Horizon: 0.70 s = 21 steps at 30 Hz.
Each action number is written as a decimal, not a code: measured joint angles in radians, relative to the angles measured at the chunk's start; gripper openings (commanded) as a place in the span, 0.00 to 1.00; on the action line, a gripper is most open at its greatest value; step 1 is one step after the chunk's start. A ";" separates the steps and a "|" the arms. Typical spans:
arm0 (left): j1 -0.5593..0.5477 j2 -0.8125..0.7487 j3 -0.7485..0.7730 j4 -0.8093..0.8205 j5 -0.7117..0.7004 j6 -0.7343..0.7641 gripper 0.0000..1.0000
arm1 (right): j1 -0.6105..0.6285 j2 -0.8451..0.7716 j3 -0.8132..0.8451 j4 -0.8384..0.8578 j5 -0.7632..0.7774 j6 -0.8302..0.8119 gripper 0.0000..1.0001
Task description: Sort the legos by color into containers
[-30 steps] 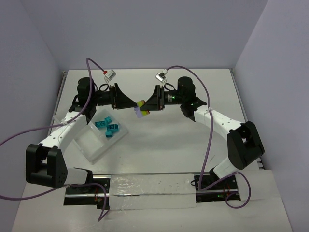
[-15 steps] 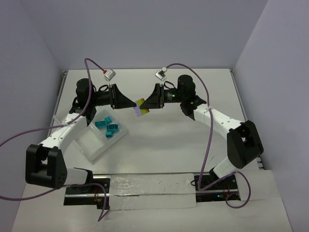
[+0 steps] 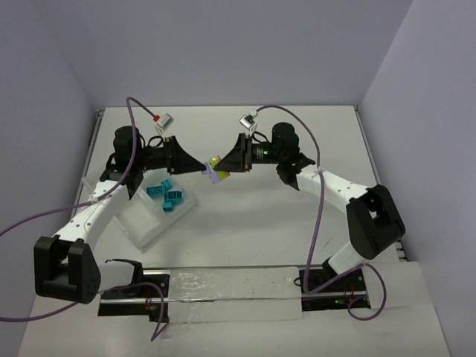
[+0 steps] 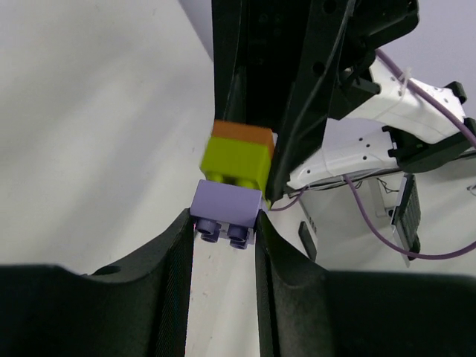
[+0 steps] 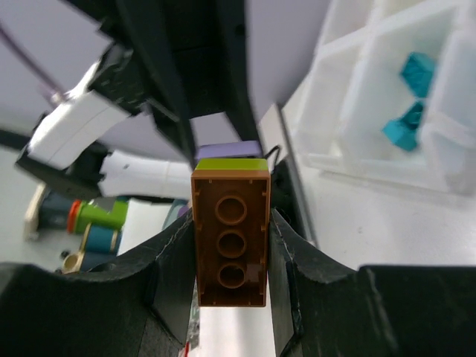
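Evidently light and rigid, the three-brick stack of studded plastic legos (image 3: pixel 214 168) hangs in the air toward 12 o'clock of the table's middle. The left gripper (image 4: pixel 225 223) is clamped on the flat sides of the matte purple end brick (image 4: pixel 225 207). The right gripper (image 5: pixel 230 249) pinches the glossy orange brick (image 5: pixel 230 245), with the lime green brick (image 4: pixel 236 160) between them. The smooth sides may slip, and the studs probably need a firm pull to separate. The clear compartmented plastic tray (image 3: pixel 149 229) lies at 9 o'clock with teal bricks (image 3: pixel 167 195) inside.
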 measured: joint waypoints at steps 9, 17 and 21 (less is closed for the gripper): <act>0.082 -0.012 0.102 -0.294 -0.090 0.212 0.00 | -0.032 0.075 0.207 -0.454 0.192 -0.285 0.00; 0.106 0.021 0.130 -0.415 -0.199 0.240 0.00 | -0.066 0.107 0.220 -0.609 0.249 -0.389 0.00; 0.131 0.050 0.184 -0.488 -0.249 0.263 0.00 | -0.075 0.126 0.239 -0.684 0.289 -0.435 0.00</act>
